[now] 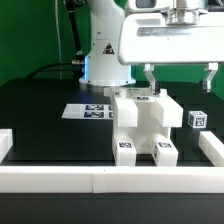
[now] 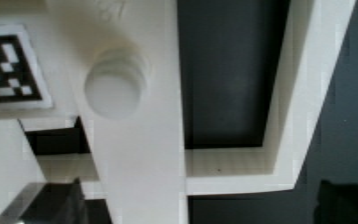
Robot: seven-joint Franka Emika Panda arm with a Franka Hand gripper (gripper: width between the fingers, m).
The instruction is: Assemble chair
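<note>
- So, the two-finger claw, i.e. the white gripper [image 1: 180, 78] on the white robot arm [image 1: 105, 45], hangs over the parts with its jaws spread wide and nothing between them.
- The chunky matte-white plastic chair [image 1: 140, 122] sits mid-table on the black table [image 1: 40, 110] as a blocky stack, with small black-and-white square tags on its front faces.
- One gripper finger [image 1: 150, 76] is just above the chair's top block; I can't tell if it touches.
- A small white tagged cube [image 1: 197, 118] lies apart from the chair, on the exterior view's right.
- The thin flat white marker board [image 1: 88, 110] lies behind the chair, on the exterior view's left.
- Long low white border rails [image 1: 100, 180] fence in the front and both sides.
- Up close in the wrist view, a white chair [image 2: 131, 130] bar shows a round peg [image 2: 114, 85], with a tag [image 2: 5, 65] beside it.
</note>
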